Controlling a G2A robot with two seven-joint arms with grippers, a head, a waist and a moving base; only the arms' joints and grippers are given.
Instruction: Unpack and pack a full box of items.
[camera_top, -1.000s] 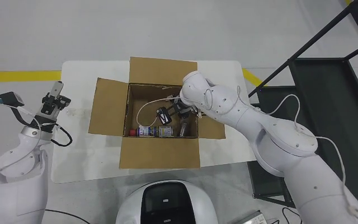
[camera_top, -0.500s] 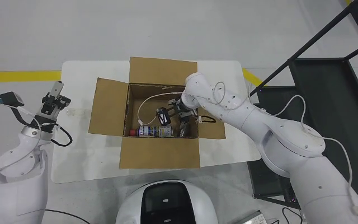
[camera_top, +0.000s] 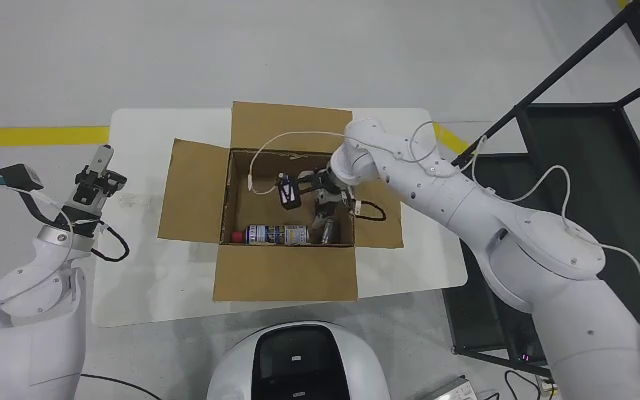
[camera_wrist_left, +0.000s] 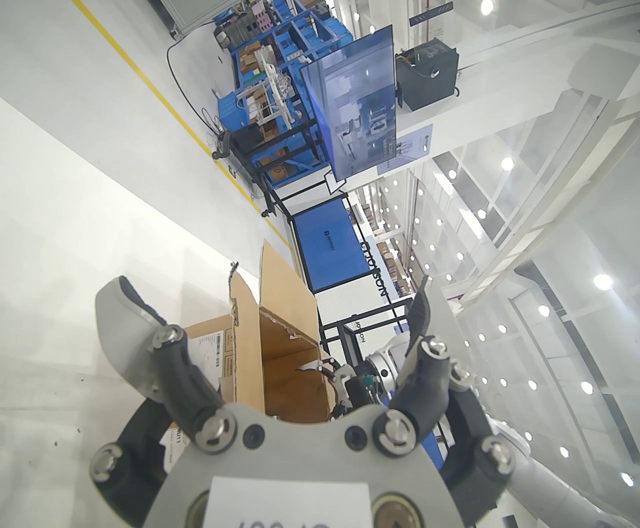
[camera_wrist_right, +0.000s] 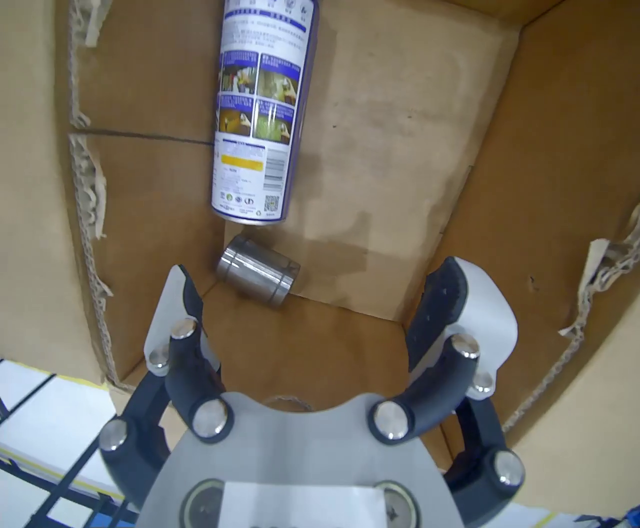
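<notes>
An open cardboard box (camera_top: 190, 205) stands on the white table (camera_top: 150, 130). On its floor lie a blue and white spray can (camera_top: 272, 234) (camera_wrist_right: 260, 110) with a red cap (camera_top: 237, 237) and a short metal cylinder (camera_top: 326, 232) (camera_wrist_right: 257, 277). My right gripper (camera_top: 318, 202) (camera_wrist_right: 315, 280) hangs inside the box above the cylinder, open, with nothing between its fingers. My left gripper (camera_top: 97, 180) (camera_wrist_left: 272, 295) is over the table's left edge, open and empty, well apart from the box (camera_wrist_left: 285, 350).
The box's four flaps are folded outward. A white cable (camera_top: 262, 160) loops from the right arm over the box. A dark metal frame (camera_top: 560, 130) stands right of the table.
My right gripper has risen and drawn back toward the far side of the box, away from the can. The left arm has not moved.
</notes>
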